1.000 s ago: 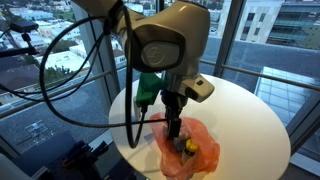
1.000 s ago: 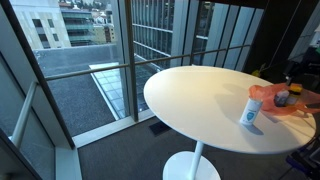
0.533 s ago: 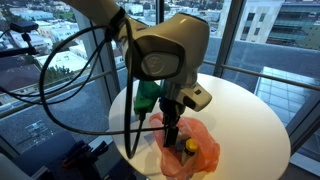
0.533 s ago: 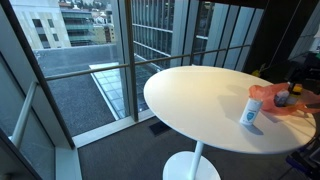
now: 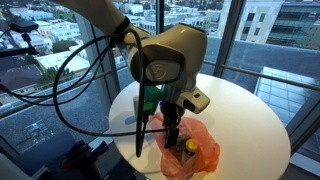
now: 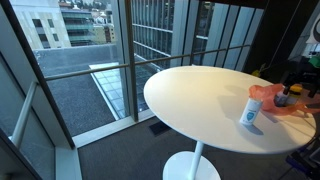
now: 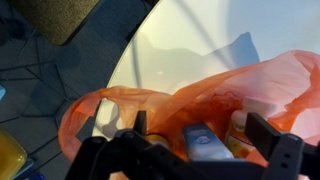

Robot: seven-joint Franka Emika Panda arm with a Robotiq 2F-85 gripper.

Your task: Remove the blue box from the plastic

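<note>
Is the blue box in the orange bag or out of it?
In. The wrist view shows the blue box lying inside the orange bag, with plastic around it.

Round white table (image 6: 190,95), one item, is standing on a single white pedestal (image 6: 190,166) over grey carpet (image 6: 105,150) and is showing in both exterior views. Small white cup with blue marking (image 6: 250,113) is standing upright on the tabletop near the edge. Tall dark-framed windows (image 6: 150,30) are running behind the table, with city buildings (image 5: 262,20) showing beyond the glass.
</note>
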